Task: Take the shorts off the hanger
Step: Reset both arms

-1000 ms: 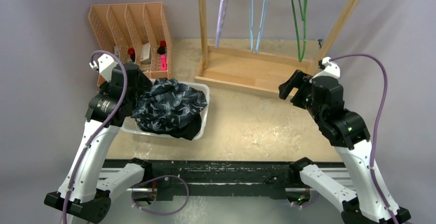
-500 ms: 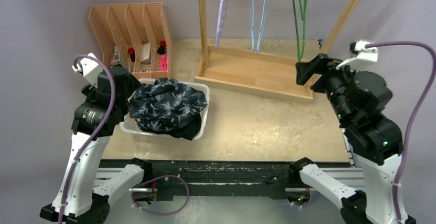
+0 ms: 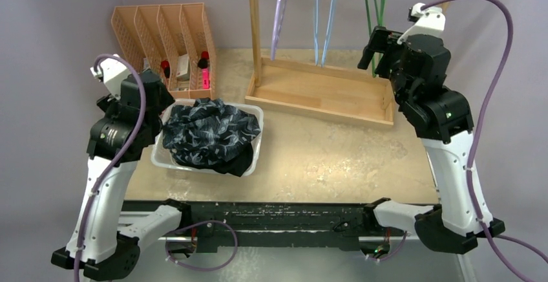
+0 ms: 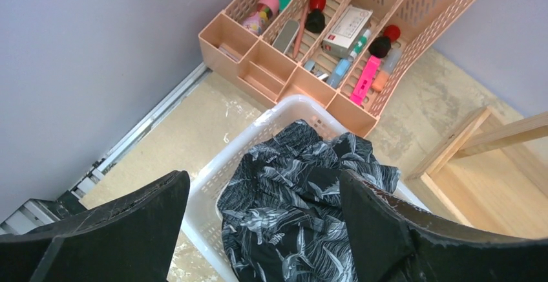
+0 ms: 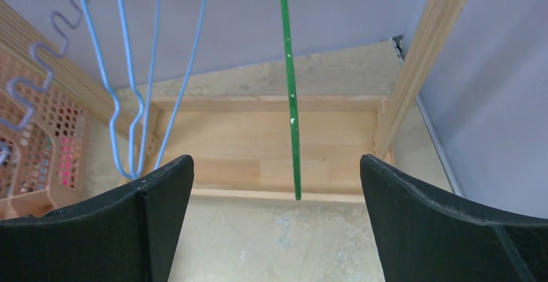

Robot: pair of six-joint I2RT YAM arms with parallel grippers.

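Shorts (image 3: 210, 133): we are logging them heaped in the basket (image 4: 216, 172), left of the rack (image 3: 323, 94). Left gripper (image 4: 262, 178): backing off leftward, gaping wide, empty. Right gripper (image 5: 276, 162): now raised before the rack's bare green hanger (image 5: 289, 88), spread wide, empty. We are judging the task unfinished. We are reading no legible writing.

text: none legible | labels on organizer items: too small
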